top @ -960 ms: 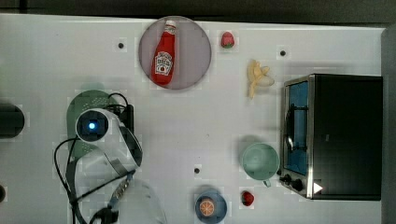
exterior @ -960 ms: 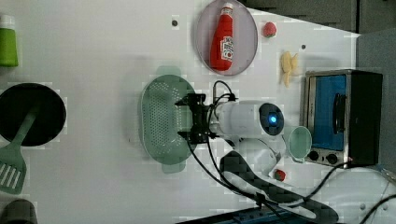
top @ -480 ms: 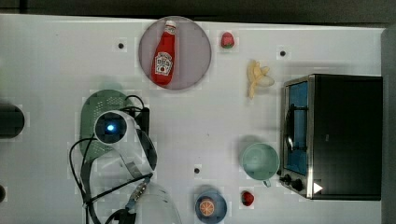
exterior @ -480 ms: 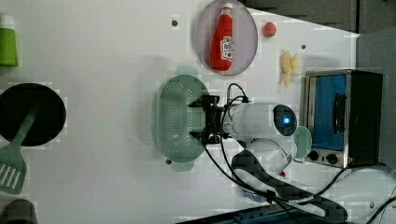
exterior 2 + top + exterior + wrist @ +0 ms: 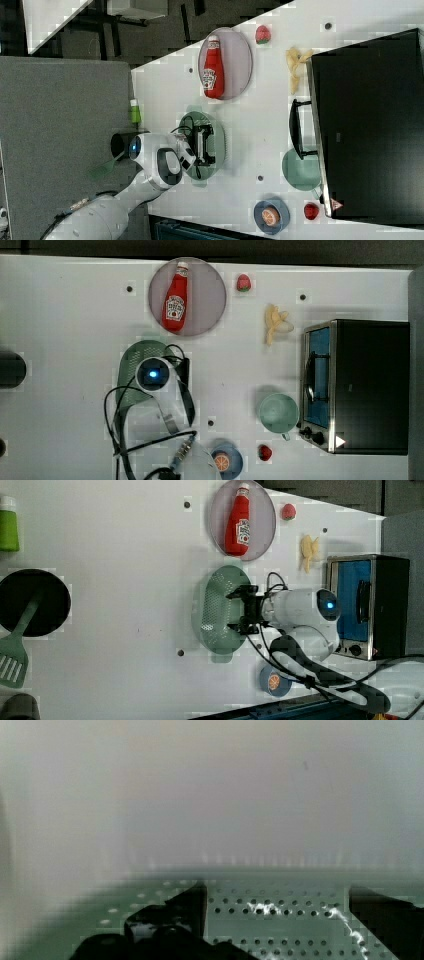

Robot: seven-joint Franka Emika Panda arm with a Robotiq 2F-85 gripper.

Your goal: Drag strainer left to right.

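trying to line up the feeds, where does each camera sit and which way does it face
top view: overhead, straight down; strainer under the arm.
left view: high, looking down; open gripper inside the strainer.
right view: high, from the other side; arm, toaster oven.
wrist view: on the wrist, low across the strainer holes; finger.
All share the strainer.

You have three elevated, distant views sharing the white table (image 5: 60, 315) around the gripper (image 5: 239, 610); your wrist camera sits close behind its fingers.
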